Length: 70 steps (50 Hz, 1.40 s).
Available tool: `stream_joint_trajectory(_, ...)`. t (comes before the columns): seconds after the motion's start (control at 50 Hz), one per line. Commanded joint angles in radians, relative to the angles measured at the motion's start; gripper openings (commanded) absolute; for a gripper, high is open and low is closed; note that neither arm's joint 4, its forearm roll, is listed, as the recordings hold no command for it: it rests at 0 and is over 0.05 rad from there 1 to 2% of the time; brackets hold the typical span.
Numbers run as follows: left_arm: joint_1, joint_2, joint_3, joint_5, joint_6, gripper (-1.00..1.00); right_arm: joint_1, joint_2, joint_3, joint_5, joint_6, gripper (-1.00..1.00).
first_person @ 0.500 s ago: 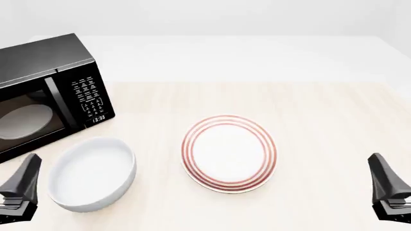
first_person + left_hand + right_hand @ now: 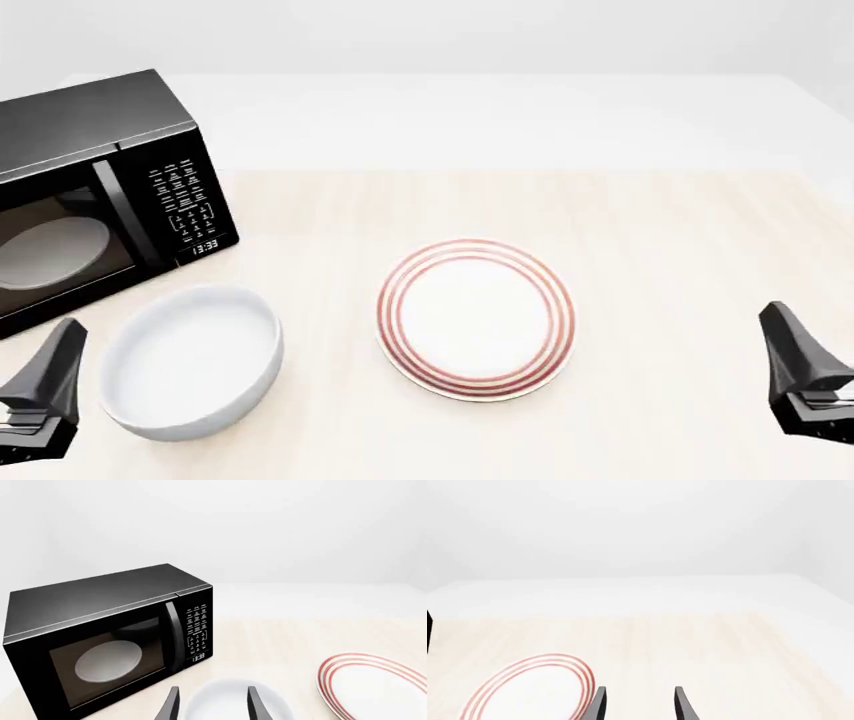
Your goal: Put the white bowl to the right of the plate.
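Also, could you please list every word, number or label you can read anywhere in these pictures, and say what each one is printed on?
"13:33": the lit clock display at the bottom of the control panel of the boxy black microwave oven, readable in the left wrist view.
The rows of white keypad labels above it are too small to read.
The glossy white round bowl and the flat red-ringed white plate carry no text.

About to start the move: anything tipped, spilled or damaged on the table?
Nothing stands out. The white bowl sits upright left of the plate, which lies flat; the microwave is closed. Both grippers are open, holding nothing.
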Motion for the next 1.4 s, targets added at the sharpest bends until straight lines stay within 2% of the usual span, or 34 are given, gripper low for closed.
stream_joint_trajectory(0.02,0.000,0.000,0.000,0.000,0.000,1.00,0.037,0.287,-0.081,-0.147,0.000,1.00)
stream_joint_trajectory(0.06,0.000,0.000,0.000,0.000,0.000,1.00,0.041,0.301,-0.094,-0.142,0.003,1.00)
stream_joint_trajectory(0.08,0.000,0.000,0.000,0.000,0.000,1.00,0.057,0.395,-0.134,-0.173,0.001,1.00)
stream_joint_trajectory(0.18,0.000,0.000,0.000,0.000,0.000,1.00,0.115,0.489,-0.223,-0.171,-0.075,1.00)
stream_joint_trajectory(0.22,0.000,0.000,0.000,0.000,0.000,1.00,0.113,0.539,-0.258,-0.172,-0.079,1.00)
stream_joint_trajectory(0.3,0.000,0.000,0.000,0.000,0.000,1.00,0.177,0.649,-0.340,-0.186,-0.087,1.00)
stream_joint_trajectory(0.32,0.000,0.000,0.000,0.000,0.000,1.00,0.178,0.691,-0.367,-0.184,-0.070,1.00)
stream_joint_trajectory(0.44,0.000,0.000,0.000,0.000,0.000,1.00,0.233,0.817,-0.466,-0.188,-0.070,1.00)
stream_joint_trajectory(0.46,0.000,0.000,0.000,0.000,0.000,1.00,0.233,0.834,-0.481,-0.184,-0.064,1.00)
stream_joint_trajectory(0.48,0.000,0.000,0.000,0.000,0.000,1.00,0.249,0.869,-0.508,-0.173,-0.034,1.00)
stream_joint_trajectory(0.5,0.000,0.000,0.000,0.000,0.000,1.00,0.262,0.894,-0.524,-0.170,-0.029,1.00)
stream_joint_trajectory(0.52,0.000,0.000,0.000,0.000,0.000,1.00,0.277,0.931,-0.550,-0.162,-0.048,1.00)
stream_joint_trajectory(0.56,0.000,0.000,0.000,0.000,0.000,1.00,0.283,0.960,-0.578,-0.158,-0.024,1.00)
stream_joint_trajectory(0.6,0.000,0.000,0.000,0.000,0.000,1.00,0.305,0.995,-0.609,-0.161,-0.052,1.00)
stream_joint_trajectory(0.66,0.000,0.000,0.000,0.000,0.000,1.00,0.334,1.062,-0.657,-0.181,-0.057,1.00)
stream_joint_trajectory(0.7,0.000,0.000,0.000,0.000,0.000,1.00,0.343,1.101,-0.685,-0.189,-0.039,1.00)
stream_joint_trajectory(0.78,0.000,0.000,0.000,0.000,0.000,1.00,0.390,1.183,-0.760,-0.171,-0.058,1.00)
stream_joint_trajectory(0.94,0.000,0.000,0.000,0.000,0.000,1.00,0.425,1.277,-0.851,-0.151,-0.066,1.00)
stream_joint_trajectory(1.14,0.000,0.000,0.000,0.000,0.000,1.00,0.481,1.420,-0.994,-0.068,-0.096,1.00)
stream_joint_trajectory(1.32,0.000,0.000,0.000,0.000,0.000,1.00,0.547,1.517,-1.093,-0.021,-0.062,1.00)
stream_joint_trajectory(1.4,0.000,0.000,0.000,0.000,0.000,1.00,0.568,1.548,-1.126,-0.004,-0.064,1.00)
